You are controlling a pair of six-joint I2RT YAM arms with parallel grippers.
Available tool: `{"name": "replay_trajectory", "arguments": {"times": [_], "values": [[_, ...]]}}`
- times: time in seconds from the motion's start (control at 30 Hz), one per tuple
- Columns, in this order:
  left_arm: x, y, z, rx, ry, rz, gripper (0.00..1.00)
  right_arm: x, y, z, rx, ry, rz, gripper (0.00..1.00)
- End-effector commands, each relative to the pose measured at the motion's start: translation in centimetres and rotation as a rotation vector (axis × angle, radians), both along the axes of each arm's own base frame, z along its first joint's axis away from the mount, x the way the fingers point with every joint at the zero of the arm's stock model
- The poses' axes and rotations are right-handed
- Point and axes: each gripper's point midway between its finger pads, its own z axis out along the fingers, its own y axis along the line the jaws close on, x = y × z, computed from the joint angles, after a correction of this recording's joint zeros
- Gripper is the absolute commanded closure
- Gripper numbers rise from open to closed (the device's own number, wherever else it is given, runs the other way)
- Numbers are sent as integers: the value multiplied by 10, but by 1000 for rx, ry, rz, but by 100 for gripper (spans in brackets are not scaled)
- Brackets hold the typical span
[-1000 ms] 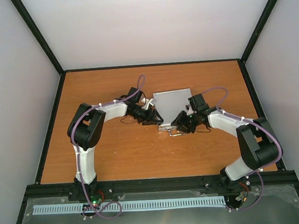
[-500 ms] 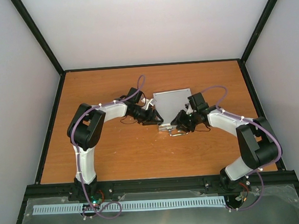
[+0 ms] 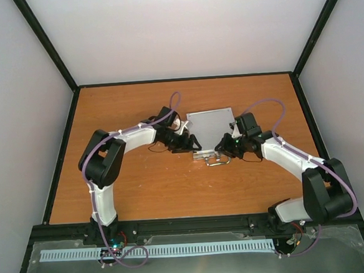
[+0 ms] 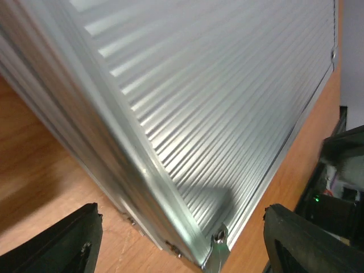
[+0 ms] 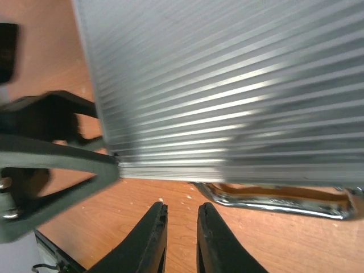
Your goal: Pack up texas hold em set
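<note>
Left tool [image 4: 182,211] has spread wide at the case [image 3: 211,125] corner; right tool [image 5: 182,207] has narrowed, empty.

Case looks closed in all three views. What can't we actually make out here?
- Contents of the case: lid down in every view, only ribbed aluminium shows.
- Whether it is latched: top view is too small, and the left gripper and right gripper crowd the front edge.
- Handle: cut off by the right edge of the right wrist view, which is motion-blurred.
- Case's far edge: cropped by the top of the left wrist view.
</note>
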Motion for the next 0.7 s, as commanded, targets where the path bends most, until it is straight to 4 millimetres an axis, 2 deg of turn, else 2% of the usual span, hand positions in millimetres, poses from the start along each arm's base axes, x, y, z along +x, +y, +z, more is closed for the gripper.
{"name": "replay_trajectory", "arguments": {"times": [0.0,0.07,0.17,0.27,0.33,0.37,0.5,0.67], "values": [[43,26,37,60,-180,116,18,-12,-16,-32,-74,88,-49,85],[74,40,56,77,-283,169,14,-10,-17,-35,-68,81,-75,87],[120,48,81,83,-423,198,10,-8,-18,-43,-57,94,-122,91],[152,40,91,51,-496,173,9,-13,-19,-53,-45,117,-158,96],[167,29,84,31,-510,140,9,-15,-21,-59,-49,120,-183,97],[176,23,90,12,-532,133,9,-14,-21,-60,-51,114,-195,97],[191,5,83,-60,-554,86,10,-7,-25,-68,-63,101,-247,97],[197,-8,70,-119,-531,59,11,2,-18,-75,-60,84,-251,97]]}}
